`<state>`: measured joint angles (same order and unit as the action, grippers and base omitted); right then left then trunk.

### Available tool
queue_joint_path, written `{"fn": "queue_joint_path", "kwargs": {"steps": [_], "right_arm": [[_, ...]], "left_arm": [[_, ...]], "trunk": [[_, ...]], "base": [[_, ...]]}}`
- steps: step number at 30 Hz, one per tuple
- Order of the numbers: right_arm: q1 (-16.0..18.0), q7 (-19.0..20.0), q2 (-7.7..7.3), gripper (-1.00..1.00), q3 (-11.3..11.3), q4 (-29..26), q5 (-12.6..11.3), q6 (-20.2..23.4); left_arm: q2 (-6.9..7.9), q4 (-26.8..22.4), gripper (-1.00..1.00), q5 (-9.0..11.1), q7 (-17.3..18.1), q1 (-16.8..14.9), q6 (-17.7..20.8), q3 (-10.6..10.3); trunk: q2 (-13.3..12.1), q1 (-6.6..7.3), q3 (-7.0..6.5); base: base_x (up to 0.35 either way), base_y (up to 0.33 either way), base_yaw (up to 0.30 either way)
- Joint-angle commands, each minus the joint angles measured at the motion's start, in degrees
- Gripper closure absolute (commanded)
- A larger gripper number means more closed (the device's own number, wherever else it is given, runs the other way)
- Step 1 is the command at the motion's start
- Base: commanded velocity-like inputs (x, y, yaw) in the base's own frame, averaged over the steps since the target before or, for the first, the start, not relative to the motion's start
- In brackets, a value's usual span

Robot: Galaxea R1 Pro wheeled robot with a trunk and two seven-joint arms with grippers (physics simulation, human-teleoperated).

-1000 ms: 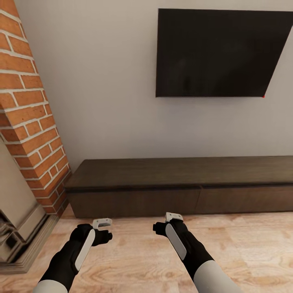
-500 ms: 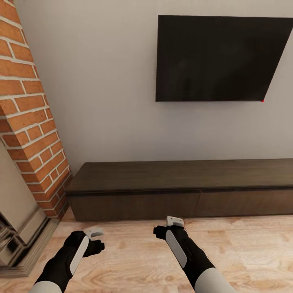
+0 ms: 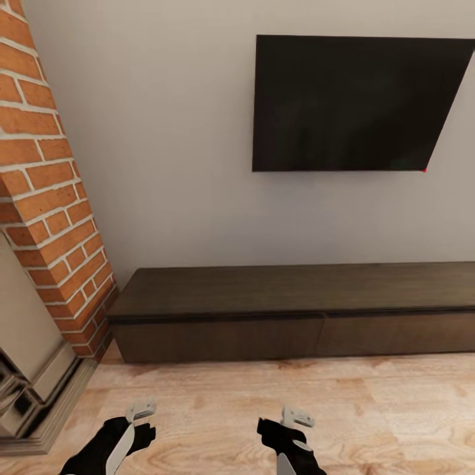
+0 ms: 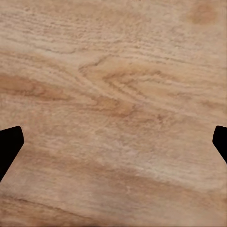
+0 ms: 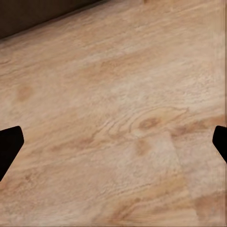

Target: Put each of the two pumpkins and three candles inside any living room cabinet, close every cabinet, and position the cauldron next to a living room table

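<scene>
The cabinet (image 3: 290,310), a long low dark brown unit, stands against the pale wall with its flat drawer fronts shut. My left gripper (image 3: 142,410) and right gripper (image 3: 297,417) hang low over the wood floor, some way in front of the cabinet. Both are open with nothing between the fingers. In the left wrist view the left gripper (image 4: 113,142) has only floor planks between its black fingertips (image 4: 9,144). The right gripper (image 5: 113,142) looks at floor too, with the cabinet's dark base (image 5: 33,14) at one edge. The pumpkins, candles, cauldron and table are out of view.
A black TV (image 3: 356,102) hangs on the wall above the cabinet. A red brick fireplace (image 3: 46,218) with a stepped grey hearth (image 3: 33,409) juts out at the left, close to the left arm. Light wood floor (image 3: 369,409) spreads to the right.
Both arms have dropped lower and drawn back toward me, so less of them shows. The whole picture has shifted slightly downward, a camera move; the cabinet is unchanged.
</scene>
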<state>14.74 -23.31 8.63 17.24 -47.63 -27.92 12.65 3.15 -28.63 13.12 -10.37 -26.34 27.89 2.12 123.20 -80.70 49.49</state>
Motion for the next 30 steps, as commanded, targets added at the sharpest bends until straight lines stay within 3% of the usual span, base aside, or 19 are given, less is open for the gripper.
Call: {"fn": "queue_joint_path", "kwargs": {"steps": [1, 7, 19, 30], "right_arm": [[-0.15, -0.01, -0.17, -1.00, 0.11, 0.00, -0.01, -0.26], [-0.39, -0.21, -0.36, -1.00, 0.99, 0.15, -0.02, -0.77], [-0.48, -0.25, -0.49, -1.00, 1.38, 0.34, 0.06, -0.95], [-0.50, -0.25, -0.47, -1.00, 1.41, 1.17, -0.03, -0.96]], "left_arm": [[0.04, 1.01, -1.00, -0.01, 0.00, 0.02, -1.04, -0.02], [0.03, 5.61, -1.00, -0.30, 0.05, 0.03, -6.15, -0.38], [0.28, 9.05, -1.00, -0.44, 0.06, 0.14, -10.12, -0.62], [0.08, 10.25, -1.00, -0.44, 0.08, 0.15, -10.74, -0.63]], "trunk": [[-0.42, 0.23, -0.19], [-2.82, 1.54, -1.26], [-7.63, 4.18, -3.42], [-12.05, 6.60, -5.32]], "base": [[0.000, 0.000, 0.000], [0.000, 0.000, 0.000], [0.000, 0.000, 0.000], [0.000, 0.000, 0.000]]}}
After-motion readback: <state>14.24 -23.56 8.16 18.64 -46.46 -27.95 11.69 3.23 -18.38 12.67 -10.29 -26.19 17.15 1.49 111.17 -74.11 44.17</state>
